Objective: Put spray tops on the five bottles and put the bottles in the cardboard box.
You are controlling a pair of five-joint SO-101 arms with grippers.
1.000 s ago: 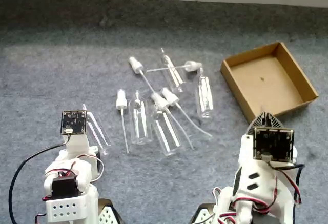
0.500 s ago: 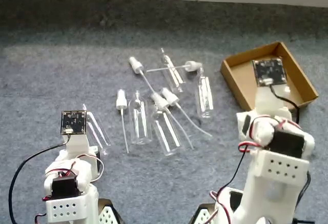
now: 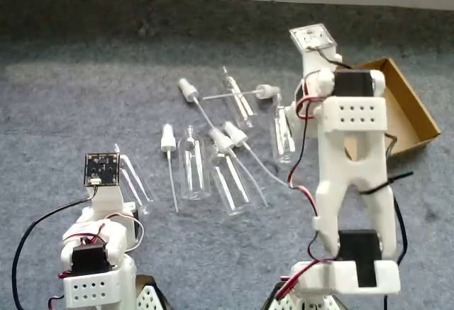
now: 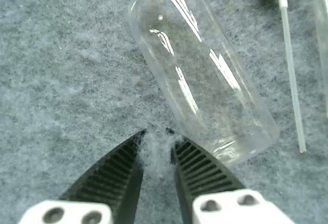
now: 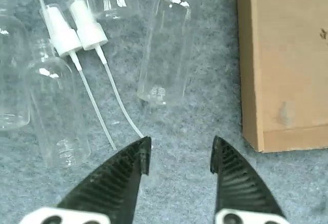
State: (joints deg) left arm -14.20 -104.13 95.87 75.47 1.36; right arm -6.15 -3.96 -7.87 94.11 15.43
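A grey felt-like mat (image 3: 85, 97) covers the table. Five clear bottles (image 3: 191, 162) lie flat on it: one at the near left, two side by side in the middle, one farther back, and one to their right. Five white spray tops (image 3: 168, 138) with long thin tubes lie loose among the bottles, two of them close together at the centre. The open cardboard box (image 3: 410, 108) sits at the far right, apart from the bottles.
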